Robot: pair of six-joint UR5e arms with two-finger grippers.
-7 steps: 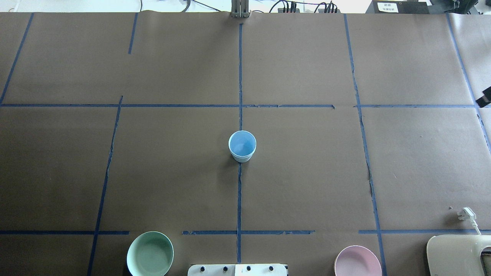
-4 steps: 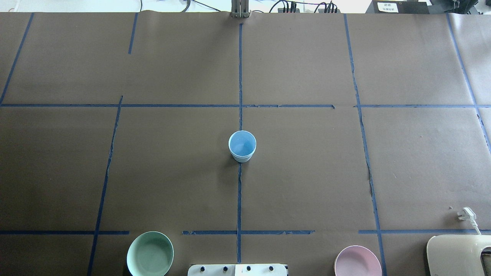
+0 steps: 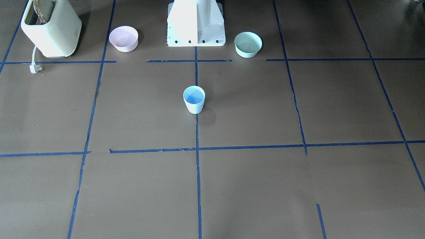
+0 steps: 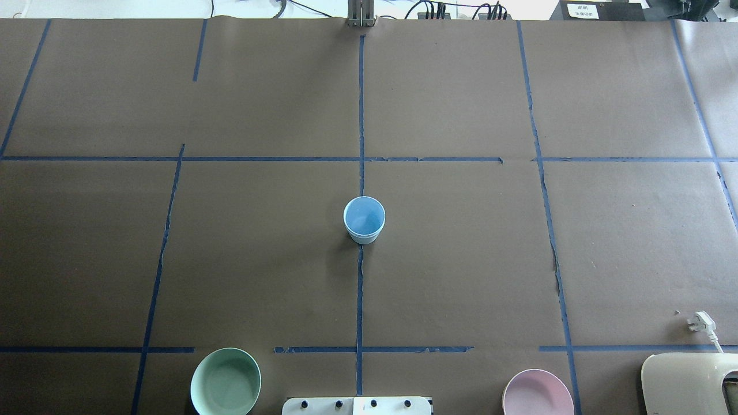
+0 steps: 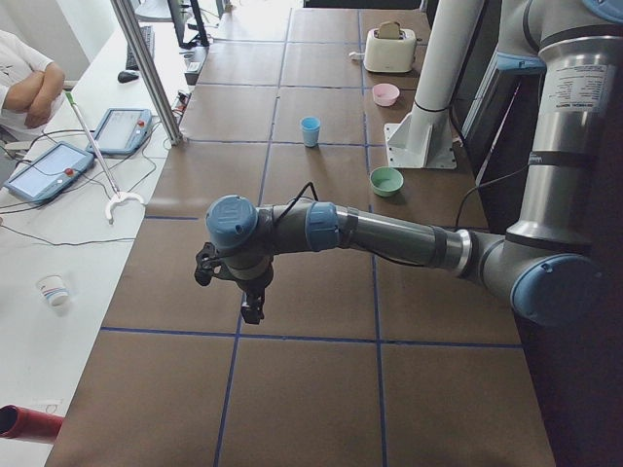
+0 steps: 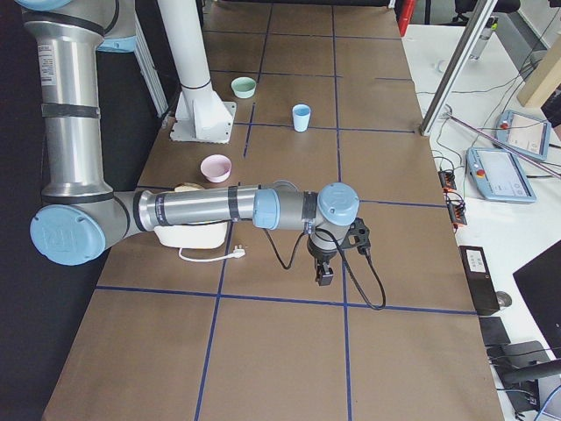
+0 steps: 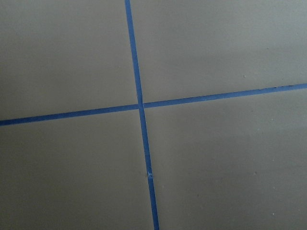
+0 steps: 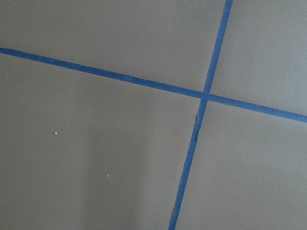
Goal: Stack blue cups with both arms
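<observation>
- Blue cup [image 4: 364, 219]: a single tumbler outline stands upright, mouth up, on the centre tape line in mid-table. Whether a second cup sits nested inside it cannot be told.
- Left gripper [image 5: 251, 309]: points down over the table's left end, well apart from the cup. It is open.
- Bearing, left: in the exterior left view the cup lies at about 1 o'clock from this gripper, far up the table.
- Right gripper [image 6: 324, 274]: points down over the right end, also well apart from the cup. It is open.
- Bearing, right: in the exterior right view the cup lies at about 12 o'clock.
- Nearer arm: by judgement neither, as the cup sits roughly midway between them.
- Wrist views: each shows only a tape cross [image 7: 140, 106].
</observation>
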